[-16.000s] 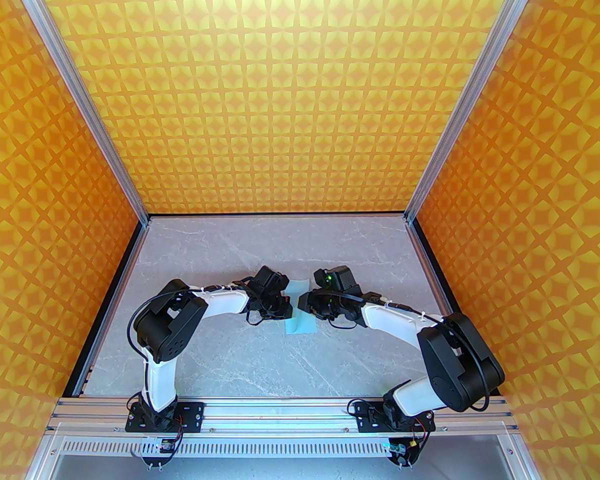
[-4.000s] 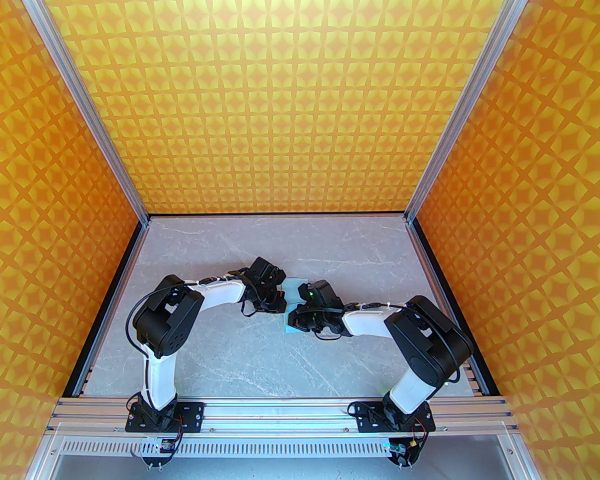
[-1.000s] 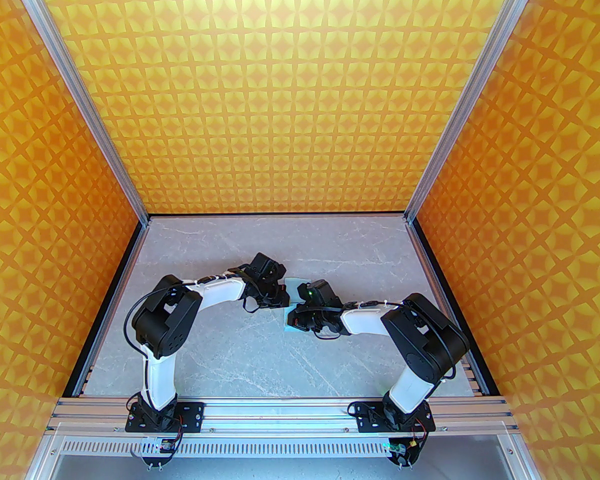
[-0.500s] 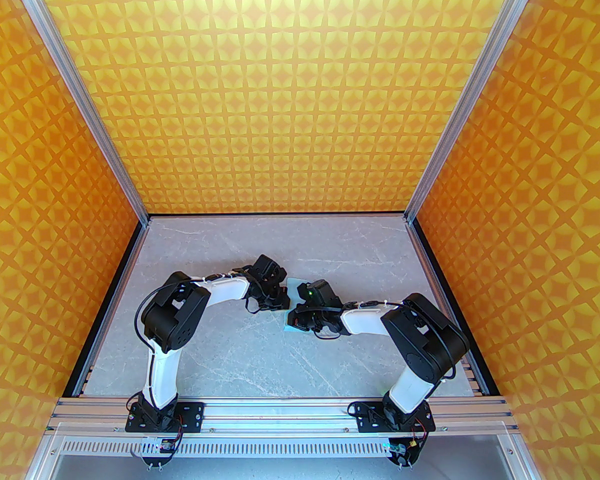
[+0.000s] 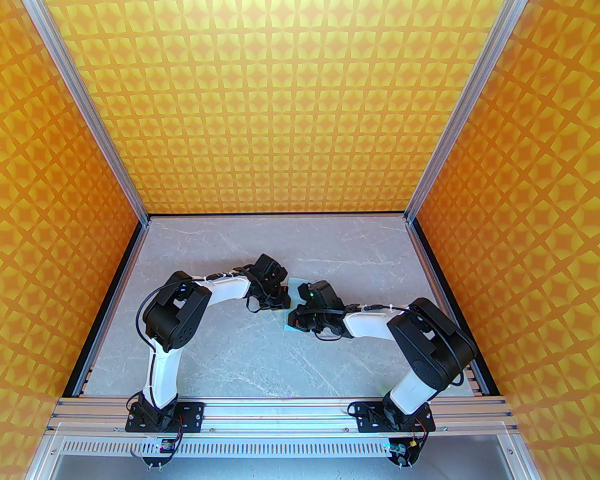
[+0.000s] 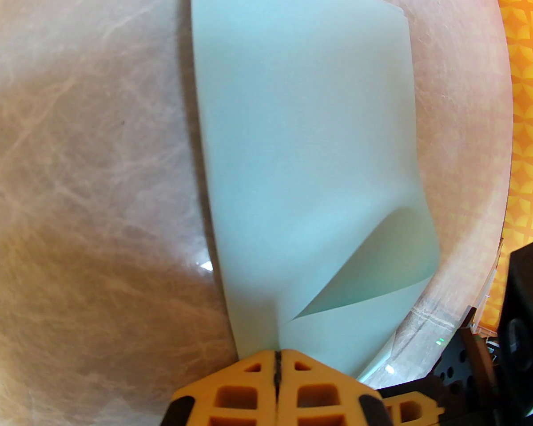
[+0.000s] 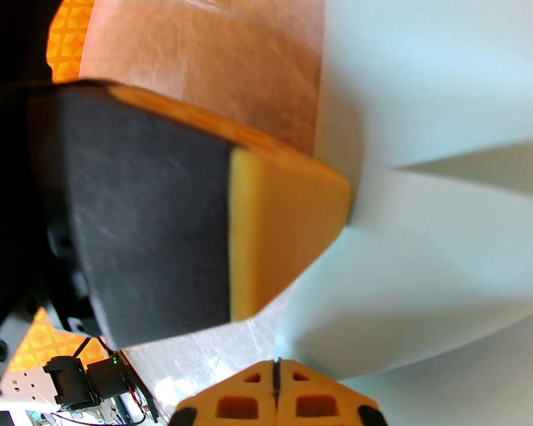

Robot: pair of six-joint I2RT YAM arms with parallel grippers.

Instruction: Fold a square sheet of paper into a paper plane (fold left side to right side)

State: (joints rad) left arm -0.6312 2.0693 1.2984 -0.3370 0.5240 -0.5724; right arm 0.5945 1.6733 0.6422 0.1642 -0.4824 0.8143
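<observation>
Left wrist view: square sheet of paper flat on table, doubled over; one corner of upper layer curled up. Left gripper claw pressed together, tips on sheet edge. Paper nipped between tips or only pressed: cannot tell.
Right wrist view: right gripper claw pressed together, tips at sheet edge. One left finger touching sheet edge beside it.
Top view: sheet at table middle. Left gripper at sheet's left edge, right gripper over sheet's near end.
</observation>
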